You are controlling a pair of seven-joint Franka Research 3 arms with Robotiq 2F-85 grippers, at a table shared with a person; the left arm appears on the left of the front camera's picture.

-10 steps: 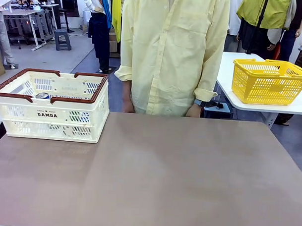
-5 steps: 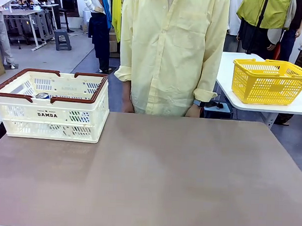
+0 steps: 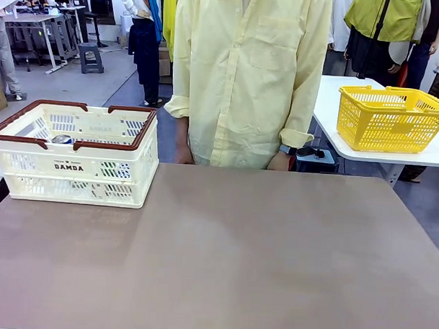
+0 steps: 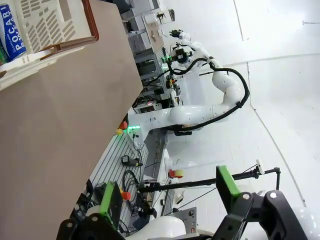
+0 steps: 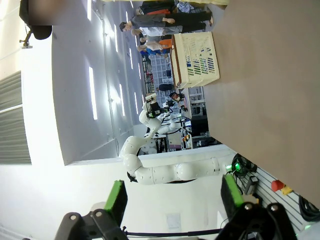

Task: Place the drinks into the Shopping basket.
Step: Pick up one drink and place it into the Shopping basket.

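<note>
The DAMDA Shopping basket (image 3: 75, 163) stands at the table's (image 3: 238, 259) left far corner, w/ drinks inside: one silver can top (image 3: 61, 139) shows over the rim, and a blue can (image 4: 11, 34) is seen in the left wrist view. Left gripper (image 4: 170, 192) and right gripper (image 5: 172, 197) both have jaws wide, nothing between. A person in a pale yellow shirt (image 3: 248, 72) stands at the far edge.

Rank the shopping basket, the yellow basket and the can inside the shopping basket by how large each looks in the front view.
1. Shopping basket, largest, though it sits nearer the camera.
2. Yellow basket, clearly smaller in the picture, but farther off, so true size is unsure.
3. Can, smallest; just its silver top peeks above the wall.
</note>
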